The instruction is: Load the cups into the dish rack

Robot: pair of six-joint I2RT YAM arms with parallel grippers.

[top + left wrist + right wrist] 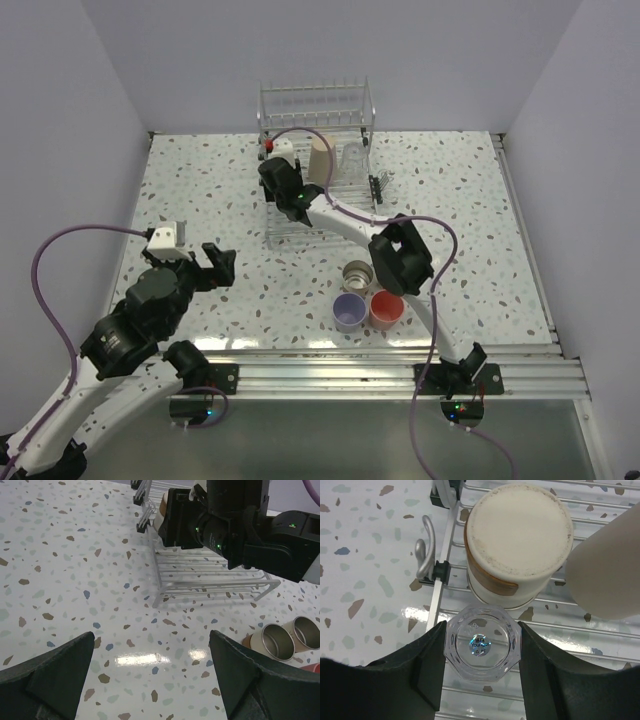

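Right wrist: clear cup point(482, 643) within pincer point(480, 656)

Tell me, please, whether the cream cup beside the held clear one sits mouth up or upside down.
Upside down: the cream cup shows a closed flat base on top, standing in the dish rack.

Overhead, two close wrists; common rack point(316, 98)

A speckled terrazzo table point(200, 190) sits between plain white walls point(330, 50). Aluminium rails point(330, 372) run along its near edge, and a narrower strip point(525, 240) lines its right edge.
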